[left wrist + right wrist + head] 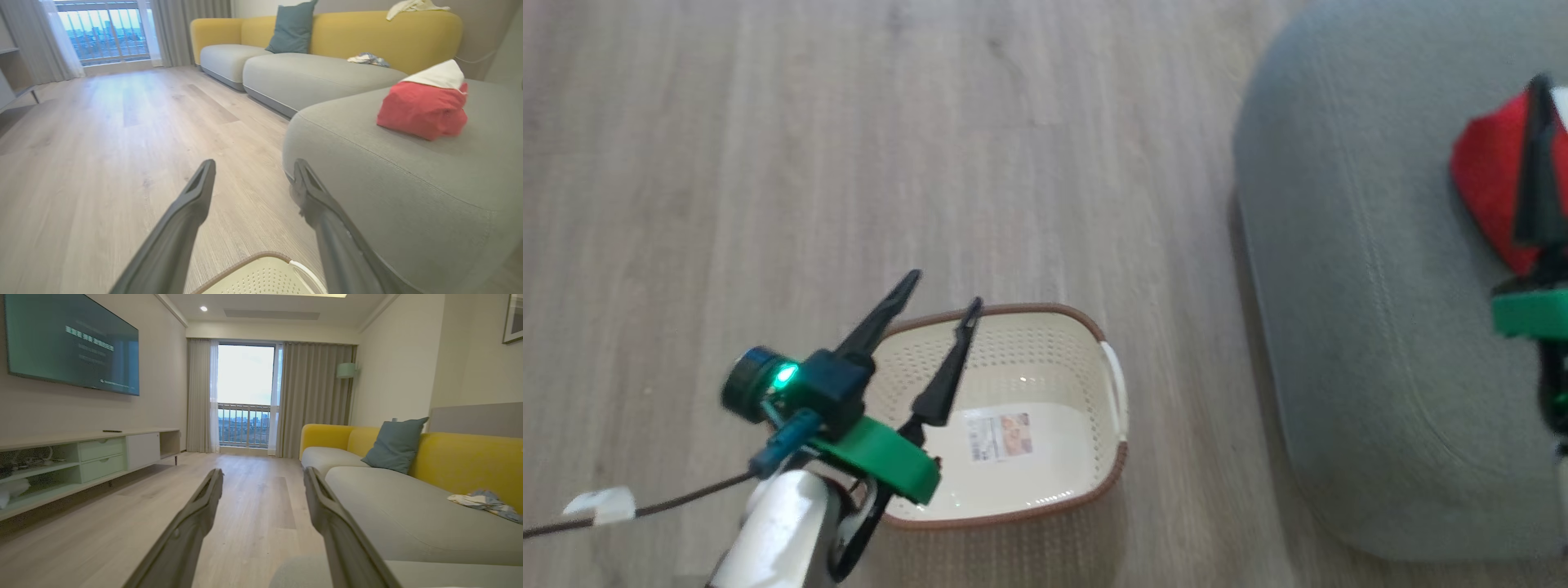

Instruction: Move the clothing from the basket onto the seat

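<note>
The cream basket [1112,384] stands on the wood floor, with nothing in it but a paper label [1001,435] on its bottom. My left gripper [945,291] hovers open over the basket's left rim; its fingers are empty in the left wrist view [254,163], above the basket rim [245,265]. A red garment with a white panel [1486,175] lies bunched on the grey seat [1372,310]; it sits on the seat top [408,192] as a red and white heap [423,108]. My right gripper [1543,90] hangs over that clothing, open and empty [263,473].
A yellow-backed sofa [355,32] with grey cushions, a teal pillow [292,28] and loose cloths runs beyond the seat. A low TV cabinet [90,457] lines the opposite wall. A cable with a white tag [600,504] trails from my left arm.
</note>
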You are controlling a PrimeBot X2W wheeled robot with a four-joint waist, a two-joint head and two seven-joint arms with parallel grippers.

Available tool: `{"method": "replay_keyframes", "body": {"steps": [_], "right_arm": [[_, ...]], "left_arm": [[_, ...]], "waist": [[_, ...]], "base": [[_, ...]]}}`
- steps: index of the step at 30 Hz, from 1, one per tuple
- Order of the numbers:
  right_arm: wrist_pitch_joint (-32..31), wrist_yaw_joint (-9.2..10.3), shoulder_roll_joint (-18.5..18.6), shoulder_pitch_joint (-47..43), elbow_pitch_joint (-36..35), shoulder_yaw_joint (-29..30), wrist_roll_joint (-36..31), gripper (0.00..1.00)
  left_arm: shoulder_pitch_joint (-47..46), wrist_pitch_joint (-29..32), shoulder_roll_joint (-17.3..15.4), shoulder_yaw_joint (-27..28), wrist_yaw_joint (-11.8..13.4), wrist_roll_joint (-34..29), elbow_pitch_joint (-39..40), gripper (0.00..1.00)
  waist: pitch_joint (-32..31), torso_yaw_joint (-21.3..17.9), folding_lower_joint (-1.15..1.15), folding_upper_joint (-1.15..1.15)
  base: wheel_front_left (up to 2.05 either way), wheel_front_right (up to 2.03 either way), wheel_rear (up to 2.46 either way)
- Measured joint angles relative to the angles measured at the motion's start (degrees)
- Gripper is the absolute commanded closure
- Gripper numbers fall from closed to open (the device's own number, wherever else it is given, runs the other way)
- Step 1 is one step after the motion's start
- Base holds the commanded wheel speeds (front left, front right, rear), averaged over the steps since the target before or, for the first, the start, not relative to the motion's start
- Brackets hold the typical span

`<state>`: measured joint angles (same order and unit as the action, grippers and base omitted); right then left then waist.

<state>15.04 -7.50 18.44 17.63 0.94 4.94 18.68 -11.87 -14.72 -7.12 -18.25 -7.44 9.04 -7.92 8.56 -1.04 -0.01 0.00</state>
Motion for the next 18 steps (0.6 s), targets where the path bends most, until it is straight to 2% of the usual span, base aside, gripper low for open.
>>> {"method": "replay_keyframes", "body": {"steps": [7,18], "right_arm": [[0.0,0.0,-3.8,-5.0,-0.9,-3.6,0.6,0.0],[0.0,0.01,-11.8,-11.0,2.9,-3.8,2.4,0.0]], "left_arm": [[2.6,0.0,2.7,9.3,0.9,-1.5,0.1,0.0],[5.4,0.0,4.1,14.6,2.6,-2.1,-0.7,0.0]], "waist": [[-2.2,5.0,0.0,0.0],[-3.7,9.8,0.0,0.0]], "base": [[0.0,0.0,0.0],[0.0,0.0,0.0]]}}
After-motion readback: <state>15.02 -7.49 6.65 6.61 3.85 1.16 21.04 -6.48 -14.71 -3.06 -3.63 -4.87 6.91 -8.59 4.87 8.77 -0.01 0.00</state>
